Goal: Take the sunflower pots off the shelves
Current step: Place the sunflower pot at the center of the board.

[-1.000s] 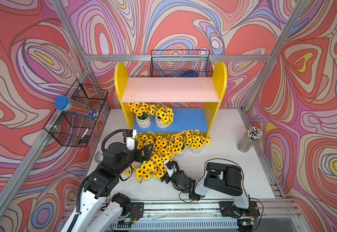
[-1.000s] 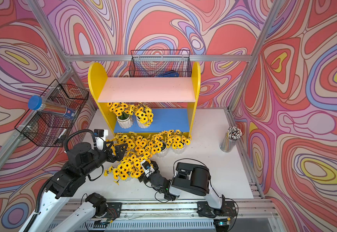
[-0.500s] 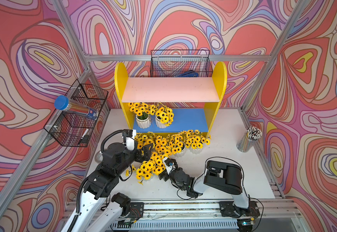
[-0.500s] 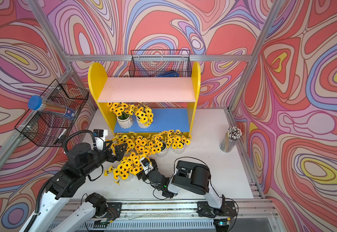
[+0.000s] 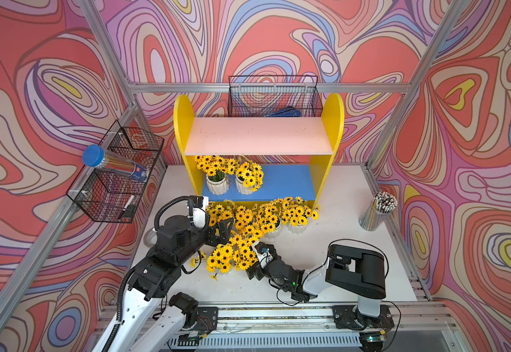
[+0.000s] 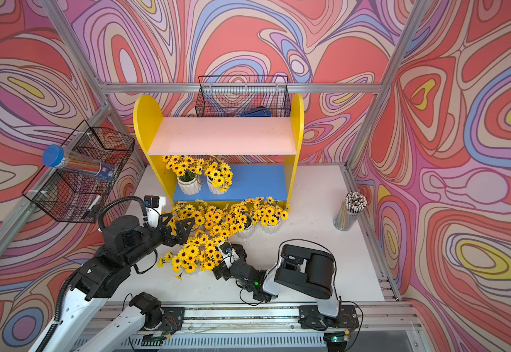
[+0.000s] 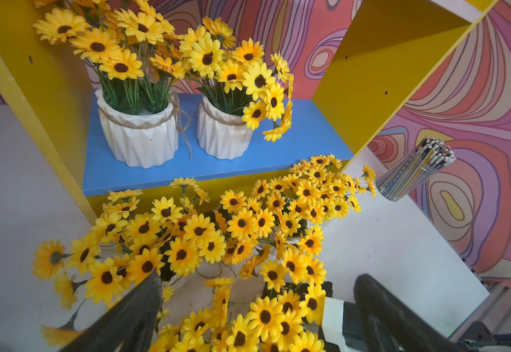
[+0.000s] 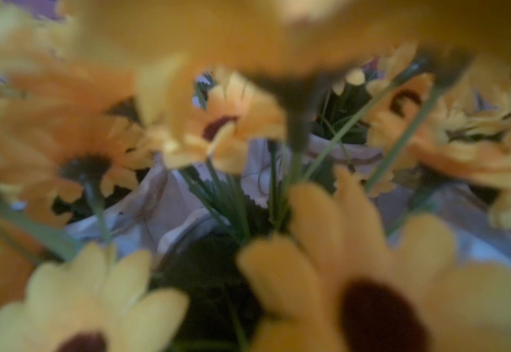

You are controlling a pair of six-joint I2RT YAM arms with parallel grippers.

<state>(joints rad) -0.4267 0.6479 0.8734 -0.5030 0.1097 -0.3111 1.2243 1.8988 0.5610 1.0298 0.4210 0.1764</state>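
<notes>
Only two sunflower pots (image 5: 216, 186) stand on the blue lower board (image 5: 284, 183).

We see two white ribbed sunflower pots (image 7: 138, 137) upright, side by side on the blue lower board (image 5: 284, 183) of the shelves (image 5: 184, 128); the other pots (image 5: 295, 213) crowd the surface (image 5: 339, 243) just in front.

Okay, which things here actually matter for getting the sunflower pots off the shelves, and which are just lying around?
Part of the job: shelves; two sunflower pots on the blue board; sunflower pots already on the table.
Just lying about: cup of pencils; back wire basket; side wire basket; blue-capped tube.
</notes>
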